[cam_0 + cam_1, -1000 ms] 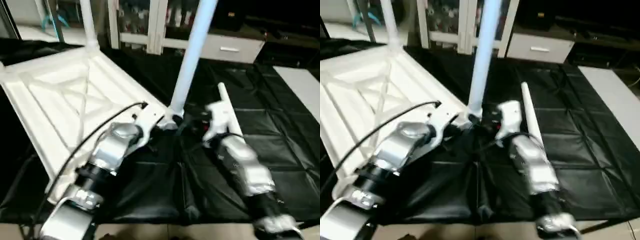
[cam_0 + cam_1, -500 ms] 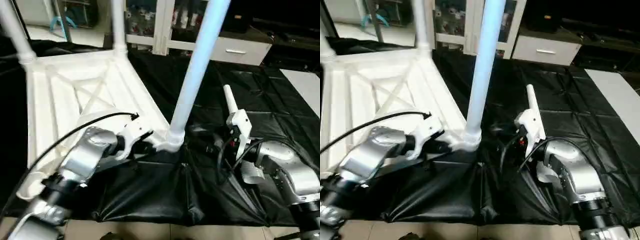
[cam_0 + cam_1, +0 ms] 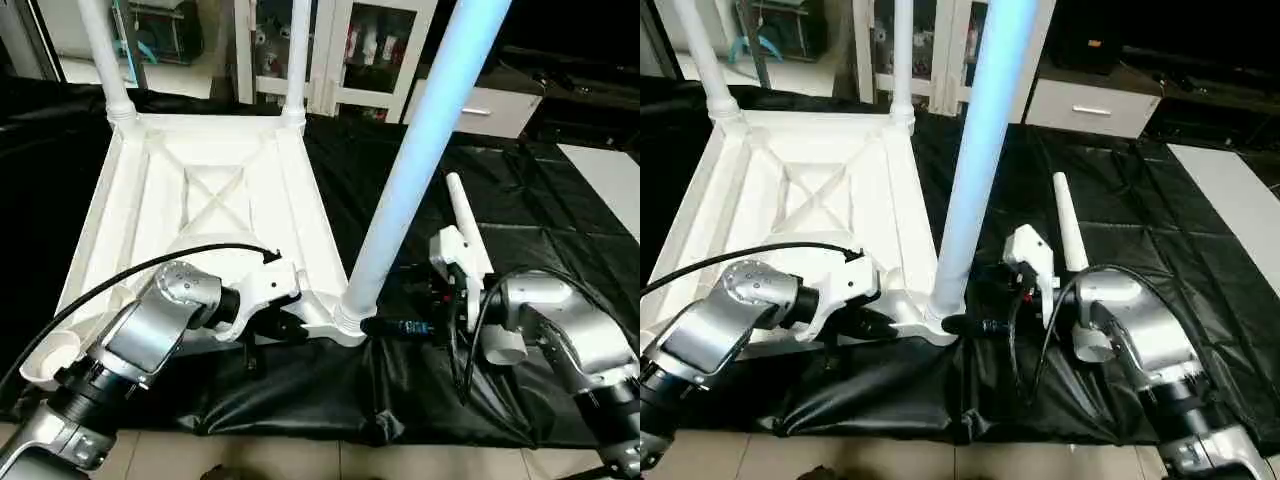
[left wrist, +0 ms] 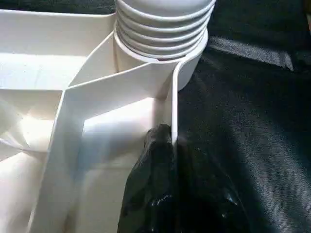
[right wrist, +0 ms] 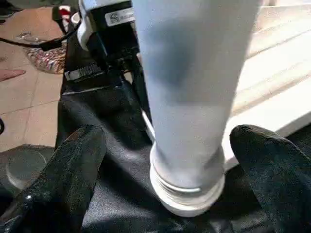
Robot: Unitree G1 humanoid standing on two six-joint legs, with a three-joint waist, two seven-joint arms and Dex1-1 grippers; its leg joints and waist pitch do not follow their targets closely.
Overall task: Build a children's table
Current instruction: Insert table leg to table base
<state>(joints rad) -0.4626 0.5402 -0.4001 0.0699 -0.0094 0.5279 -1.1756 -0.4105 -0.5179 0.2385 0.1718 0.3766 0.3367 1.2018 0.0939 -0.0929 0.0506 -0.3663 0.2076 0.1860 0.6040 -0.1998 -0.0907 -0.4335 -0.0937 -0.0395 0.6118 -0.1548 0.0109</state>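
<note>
The tabletop (image 3: pixel 215 200) lies underside-up on the black sheet (image 3: pixel 560 230), three legs standing in its sockets and a spare leg (image 3: pixel 462 212) lying beside the right arm. The left gripper (image 4: pixel 163 145) pinches the rim wall by the near leg (image 3: pixel 420 160); a slip lets the top twist. The right gripper (image 5: pixel 165 160), fingers spread around that leg's base without touching, could grip off-centre and cross the partly exposed threads.

head cams overhead, wrist cams close-up

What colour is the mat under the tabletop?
Black, a creased glossy mat under the white tabletop; the left eye view shows it best.
</note>
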